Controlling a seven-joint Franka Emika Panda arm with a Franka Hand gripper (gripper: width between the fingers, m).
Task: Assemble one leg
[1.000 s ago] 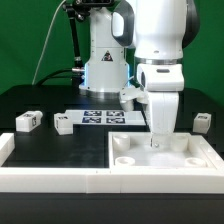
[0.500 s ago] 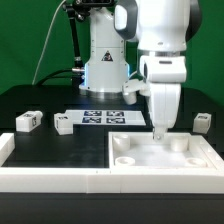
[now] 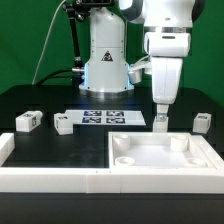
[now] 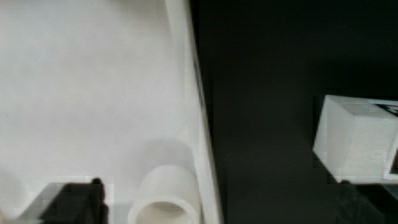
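Observation:
The large flat white square piece with round corner sockets lies in the corner of the white rail. My gripper hangs above its far edge, open and holding nothing. In the wrist view the gripper has its fingers far apart over that piece's edge, with a round white socket shape between them. One leg, a small white tagged block, lies on the black table to the exterior view's right of the gripper; another, right behind the gripper, shows in the wrist view. Two more legs lie at the exterior view's left.
The marker board lies on the table behind the square piece. A white rail runs along the front and sides. The robot's base stands at the back.
The gripper has risen from the square piece's far edge and shifted a little toward the exterior view's right. The square piece and the legs have not moved.

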